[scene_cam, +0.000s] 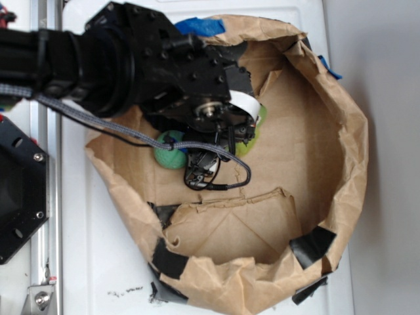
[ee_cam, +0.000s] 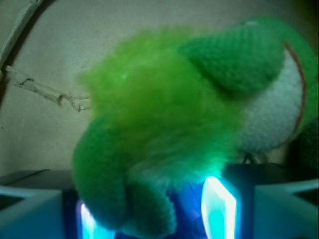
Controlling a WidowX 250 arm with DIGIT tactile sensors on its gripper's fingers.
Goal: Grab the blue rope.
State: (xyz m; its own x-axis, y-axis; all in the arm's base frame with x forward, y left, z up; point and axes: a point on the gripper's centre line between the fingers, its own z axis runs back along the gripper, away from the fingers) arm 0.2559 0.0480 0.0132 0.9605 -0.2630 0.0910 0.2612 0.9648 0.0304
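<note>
I am down inside the brown paper bag (scene_cam: 328,118), whose torn, rolled rim rings the whole workspace and is patched with black tape (scene_cam: 312,244) along its near edge. My arm comes in from the left and hides most of the bag's left-middle floor in the exterior view. The grey braided cable (scene_cam: 131,136) hangs from the arm and loops down across the bag floor just below my gripper (scene_cam: 203,167).

Wrist view: a green plush toy (ee_cam: 164,124) fills the middle and right of the frame. It has a shaggy bright-green middle, knitted darker green limbs, and a white patch edged in red on the right. Its lower limb sits between my two glowing fingertips (ee_cam: 219,206), which stand spread with the plush between them; I cannot tell whether they press on it.

Exterior view: a teal-green rounded plush (scene_cam: 169,151) shows at the left of my wrist, and a yellow-green bit of plush (scene_cam: 252,134) shows at its right, both touching or partly under the arm.

Blue rope: only a small dark blue bit (scene_cam: 187,152) shows beside the teal plush, right under my wrist; I cannot confirm it is the rope. In the wrist view a blue glow sits between the fingertips beneath the plush, too blurred to identify. The green plush lies on top of whatever is below.

Bright blue tape (scene_cam: 200,26) sits on the far rim of the bag, outside my reach zone. White table (scene_cam: 98,262) surrounds the bag.
</note>
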